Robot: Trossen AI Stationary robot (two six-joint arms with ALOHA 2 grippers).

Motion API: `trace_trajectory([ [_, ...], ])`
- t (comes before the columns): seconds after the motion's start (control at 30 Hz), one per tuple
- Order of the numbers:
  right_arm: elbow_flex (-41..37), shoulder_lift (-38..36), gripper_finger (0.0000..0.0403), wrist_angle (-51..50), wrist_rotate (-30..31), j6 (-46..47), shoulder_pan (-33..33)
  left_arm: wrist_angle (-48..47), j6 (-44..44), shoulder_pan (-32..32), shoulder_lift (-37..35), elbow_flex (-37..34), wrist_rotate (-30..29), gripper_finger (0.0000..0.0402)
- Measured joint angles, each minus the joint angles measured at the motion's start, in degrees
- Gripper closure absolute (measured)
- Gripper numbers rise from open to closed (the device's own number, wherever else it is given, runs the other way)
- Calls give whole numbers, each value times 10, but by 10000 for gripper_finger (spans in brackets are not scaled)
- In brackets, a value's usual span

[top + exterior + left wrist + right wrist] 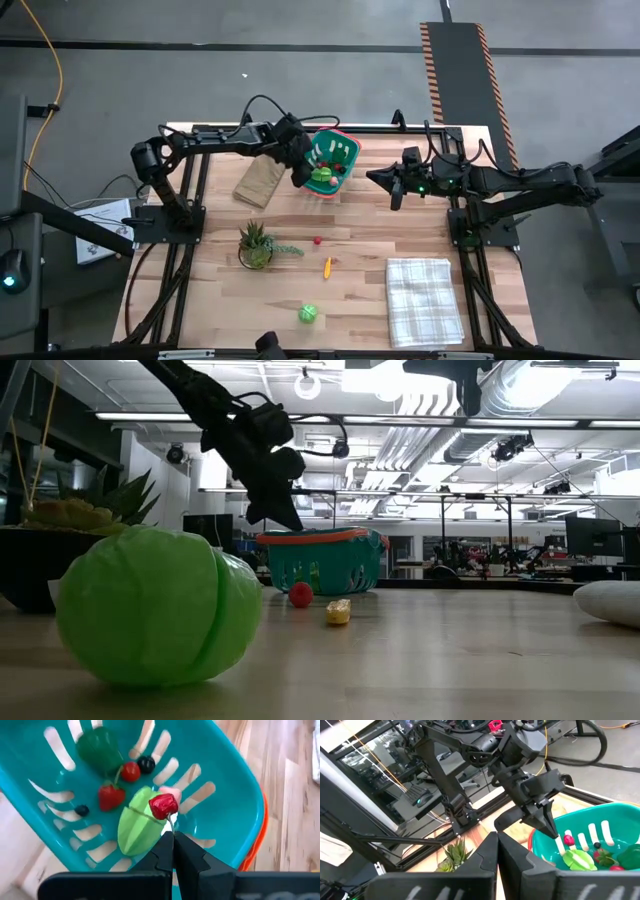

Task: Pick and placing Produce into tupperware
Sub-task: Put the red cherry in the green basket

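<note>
Overhead, the left pincer (pixel 303 172) hangs over the teal tupperware (pixel 345 147) at the far side of the tabletop (pixel 360 235), and the right pincer (pixel 394 188) waits near it, above bare wood. A small red piece (pixel 318 240), a yellow-orange piece (pixel 327 267) and a green round piece (pixel 308 314) lie apart on the tabletop, with a potted plant (pixel 255 245), a brown paper bag (pixel 258 180) and a checked cloth (pixel 424 299).

From the low view, the left arm comes down just above the tupperware rim (pixel 315 538).

From the left wrist view, the left pincer (pixel 173 836) is pressed together on a thin stem and holds a small red fruit (pixel 163 805) over the basket. Under it lie a light green piece (pixel 137 822), a strawberry (pixel 110 796) and a dark green pepper (pixel 98 747).

From the right wrist view, the right pincer (pixel 498 840) is pressed together and holds nothing.
</note>
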Motion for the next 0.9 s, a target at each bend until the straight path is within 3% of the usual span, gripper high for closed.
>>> trace_trajectory([
  [0.4,0,0,402,-2,3,-4,-3,25,-3,-27,14,40,-51,401],
  [0.9,0,0,402,-2,0,-2,-12,-139,37,-24,119,195,-51,401],
])
